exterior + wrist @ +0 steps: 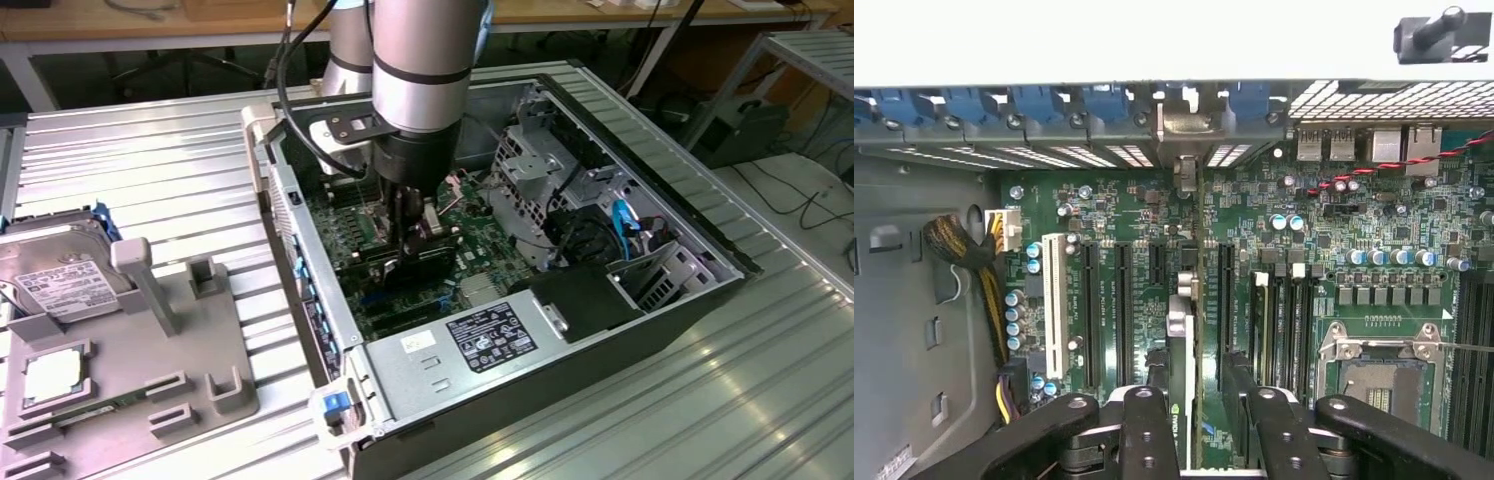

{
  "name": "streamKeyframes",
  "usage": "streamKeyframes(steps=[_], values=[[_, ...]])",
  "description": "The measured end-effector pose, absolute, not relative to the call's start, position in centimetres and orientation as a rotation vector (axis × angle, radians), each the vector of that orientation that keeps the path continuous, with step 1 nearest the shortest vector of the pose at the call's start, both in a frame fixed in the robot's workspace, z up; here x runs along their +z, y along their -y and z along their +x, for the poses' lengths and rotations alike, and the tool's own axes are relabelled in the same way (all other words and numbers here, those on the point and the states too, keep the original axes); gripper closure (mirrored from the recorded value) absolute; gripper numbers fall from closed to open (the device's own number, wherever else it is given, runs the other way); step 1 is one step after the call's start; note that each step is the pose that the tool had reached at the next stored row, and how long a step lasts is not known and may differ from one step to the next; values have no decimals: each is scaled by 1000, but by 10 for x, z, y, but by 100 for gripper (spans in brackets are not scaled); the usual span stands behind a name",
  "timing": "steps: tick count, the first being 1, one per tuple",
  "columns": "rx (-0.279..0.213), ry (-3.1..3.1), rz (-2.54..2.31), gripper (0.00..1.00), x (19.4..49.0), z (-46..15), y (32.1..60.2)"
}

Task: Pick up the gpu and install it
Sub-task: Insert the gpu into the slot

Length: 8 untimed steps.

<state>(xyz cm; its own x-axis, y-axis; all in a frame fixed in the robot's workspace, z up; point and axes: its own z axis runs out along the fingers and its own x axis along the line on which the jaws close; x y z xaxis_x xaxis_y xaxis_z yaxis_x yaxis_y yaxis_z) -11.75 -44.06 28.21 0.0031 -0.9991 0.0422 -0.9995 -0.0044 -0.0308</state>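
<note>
Right now your gripper (1189,425) is part open around the gpu (1187,330), a thin flat dark card seen edge-on, with one black finger on each side. From the wrist camera the card's long axis runs straight away from the fingers (1144,430) toward twelve o'clock, ending at its narrow silver metal bracket (1184,125), which sits among the blue-clipped rear slot covers of the open grey metal computer case (400,365). The card stands upright directly under the gripper, over the green motherboard (1324,250), in line with a black expansion slot between its neighbours. You cannot tell whether its bottom edge is already in the slot; the fingers and the card itself hide that contact. In the exterior view the silver arm (420,70) blocks most of the card. A silver hard drive (54,270) rests well apart at nine o'clock of the case.
</note>
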Motion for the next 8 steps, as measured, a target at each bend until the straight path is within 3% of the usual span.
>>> streamKeyframes(steps=[2, 5, 8], values=[[81, 2211, 2219, 66, 282, -117, 441], [81, 2211, 2219, 85, 282, -117, 441], [81, 2211, 2219, 89, 282, -118, 441]])
